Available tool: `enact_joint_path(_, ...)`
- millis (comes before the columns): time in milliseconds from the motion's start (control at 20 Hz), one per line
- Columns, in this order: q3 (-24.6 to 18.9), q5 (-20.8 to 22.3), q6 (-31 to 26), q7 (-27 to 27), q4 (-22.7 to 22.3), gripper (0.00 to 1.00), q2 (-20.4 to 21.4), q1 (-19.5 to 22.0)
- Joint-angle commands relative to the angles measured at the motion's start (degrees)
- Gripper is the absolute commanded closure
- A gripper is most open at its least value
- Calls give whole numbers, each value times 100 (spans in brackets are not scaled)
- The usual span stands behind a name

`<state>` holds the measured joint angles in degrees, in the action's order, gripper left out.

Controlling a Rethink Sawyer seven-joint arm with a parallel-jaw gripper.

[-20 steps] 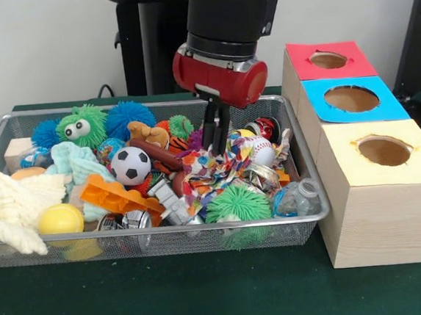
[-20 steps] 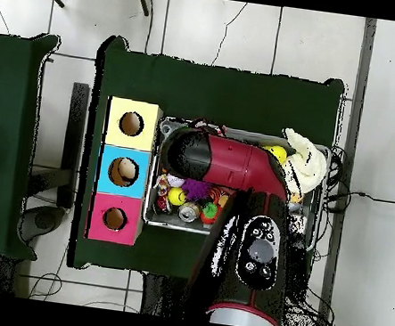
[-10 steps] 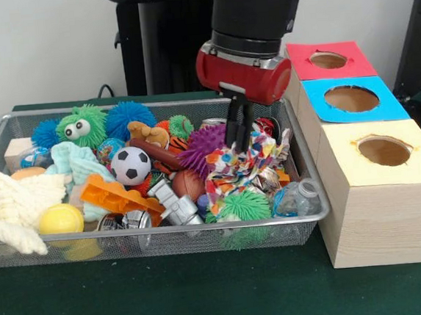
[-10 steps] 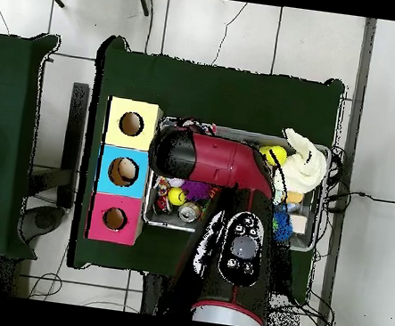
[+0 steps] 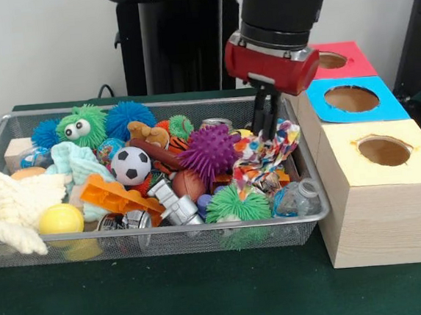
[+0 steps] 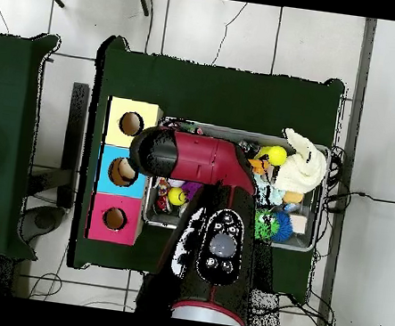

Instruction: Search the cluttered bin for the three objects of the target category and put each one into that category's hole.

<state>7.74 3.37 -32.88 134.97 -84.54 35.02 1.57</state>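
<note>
Jaws clamping the patterned cloth (image 5: 268, 155) have shifted toward the boxes (image 5: 375, 187).

One camera sits low, close to the table's near edge. It looks across at the wire bin (image 5: 155, 240) full of toys, with the row of boxes (image 5: 375, 187) on the right and the arm (image 5: 279, 19) coming down from the top.

The other camera hangs high up and looks straight down. It is much farther off, so the green table (image 6: 220, 88) looks small with floor all around. Here the boxes (image 6: 125, 170) are on the left of the bin (image 6: 309, 243).

Both cameras see the bin, the boxes, the arm (image 6: 206, 162) and the table (image 5: 171, 301).
</note>
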Motion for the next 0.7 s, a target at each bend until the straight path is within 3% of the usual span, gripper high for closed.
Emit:
enact_joint_path(50, -339, -252, -815, 480, -233, 100, 32, -100)
enact_joint_path(700, -123, -425, -1108, 845, 99, 100, -97, -532)
